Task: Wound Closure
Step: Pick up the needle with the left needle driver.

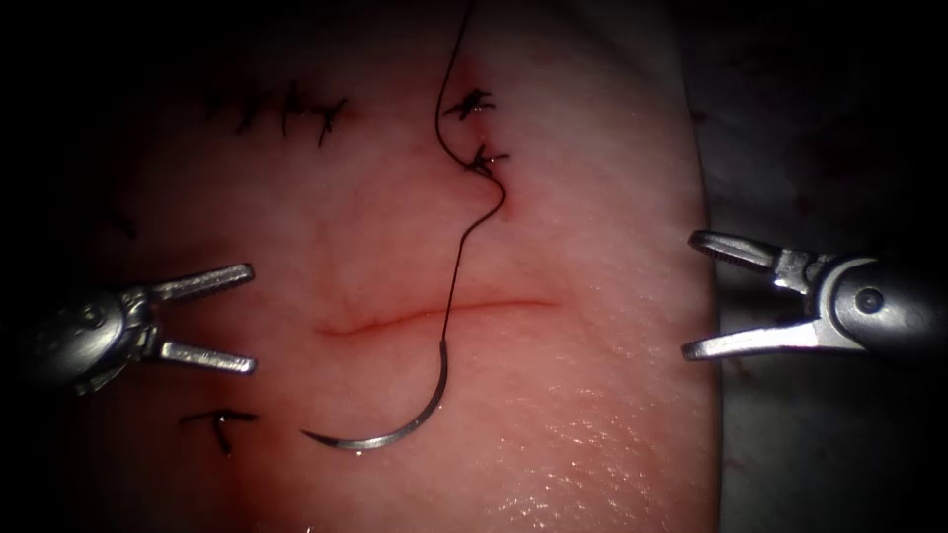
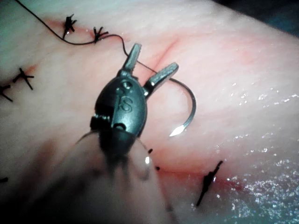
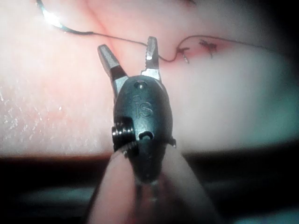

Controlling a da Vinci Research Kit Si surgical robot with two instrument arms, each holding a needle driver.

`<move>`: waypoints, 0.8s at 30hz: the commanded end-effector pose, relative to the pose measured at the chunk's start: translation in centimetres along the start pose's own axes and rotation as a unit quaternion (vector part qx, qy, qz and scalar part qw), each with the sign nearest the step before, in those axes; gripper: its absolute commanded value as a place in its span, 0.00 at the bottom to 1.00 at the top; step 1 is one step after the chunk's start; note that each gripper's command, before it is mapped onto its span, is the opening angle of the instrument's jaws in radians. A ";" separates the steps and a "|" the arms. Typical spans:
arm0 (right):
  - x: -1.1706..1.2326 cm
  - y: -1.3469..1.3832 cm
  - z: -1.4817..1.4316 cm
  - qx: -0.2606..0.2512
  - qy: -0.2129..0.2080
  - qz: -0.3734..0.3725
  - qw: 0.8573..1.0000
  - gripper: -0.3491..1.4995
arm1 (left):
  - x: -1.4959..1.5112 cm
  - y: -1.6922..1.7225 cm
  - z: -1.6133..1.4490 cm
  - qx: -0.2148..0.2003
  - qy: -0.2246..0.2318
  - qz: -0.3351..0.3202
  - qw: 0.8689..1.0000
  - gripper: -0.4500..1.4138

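Needle (image 1: 410, 419) lies loose on the tissue (image 1: 592, 395), just below the cut (image 1: 434, 314).
Thread (image 1: 456, 262) runs from it up across the cut to 2 knotted stitches (image 1: 474, 128); left tool (image 1: 232, 321) and right tool (image 1: 706, 294) both gape wide, holding nothing.

Your left tool (image 1: 247, 317) sits at the left with its jaws spread wide, holding nothing. Your right tool (image 1: 691, 293) faces it from the right (jaws parted even wider), likewise empty.
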 end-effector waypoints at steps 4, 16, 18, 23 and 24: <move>0.01 0.01 0.09 0.000 0.002 0.000 1.000 0.75 | -0.05 -0.01 0.08 0.003 -0.001 0.001 1.000 0.40; -0.01 -0.07 0.14 -0.002 -0.026 -0.002 1.000 0.77 | -0.14 0.50 0.36 0.008 -0.144 0.023 0.989 0.47; -0.01 -0.09 0.15 -0.002 -0.030 -0.003 1.000 0.77 | -0.17 0.56 0.40 0.004 -0.159 0.023 0.987 0.49; 0.00 -0.16 0.20 -0.002 -0.044 -0.004 0.999 0.77 | -0.29 0.64 0.48 0.033 -0.233 0.040 0.971 0.51; 0.01 -0.17 0.20 -0.003 -0.044 -0.004 0.999 0.77 | -0.32 0.65 0.49 0.036 -0.246 0.043 0.968 0.51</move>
